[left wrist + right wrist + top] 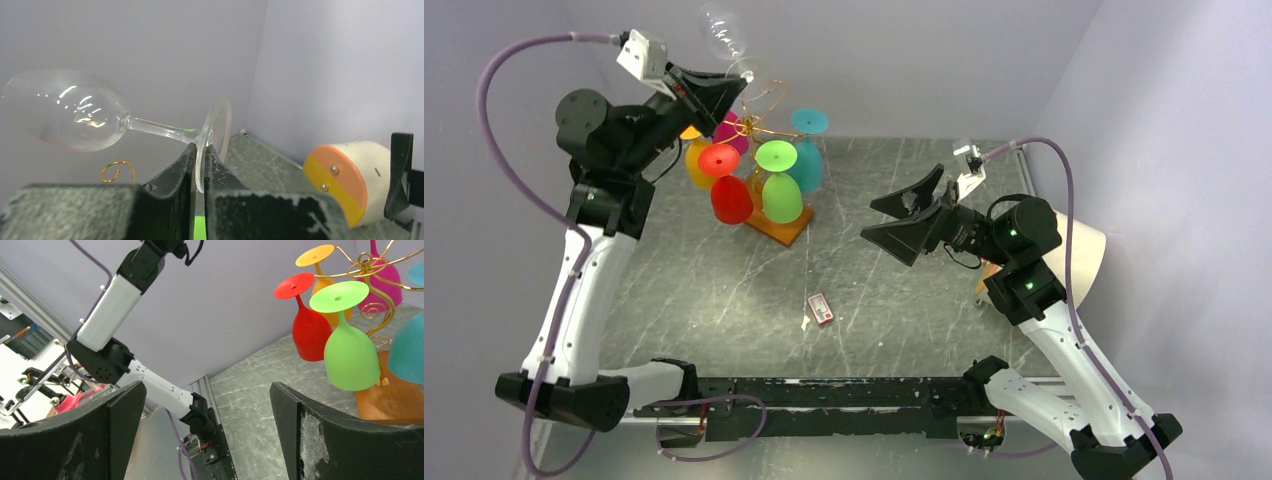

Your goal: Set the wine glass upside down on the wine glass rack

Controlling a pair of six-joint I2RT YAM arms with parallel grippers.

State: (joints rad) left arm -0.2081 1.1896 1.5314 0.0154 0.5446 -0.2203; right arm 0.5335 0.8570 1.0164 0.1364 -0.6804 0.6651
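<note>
My left gripper [736, 82] is shut on the foot of a clear wine glass [721, 32], held high above and just left of the gold wire rack [764, 105]. In the left wrist view the jaws [200, 150] pinch the rim of the foot, and the glass [75, 117] lies sideways with its bowl to the left, a gold scroll arm [117, 170] below it. The rack stands on a brown wooden base [784, 228] and carries red [729, 195], green [781, 195], teal, orange and magenta glasses upside down. My right gripper [896, 215] is open and empty at mid-table.
A small red and white box [821, 309] lies on the grey marbled table [904, 330] near the front middle. A white cylinder with an orange end [350, 177] stands at the right edge. Purple walls close the back and sides.
</note>
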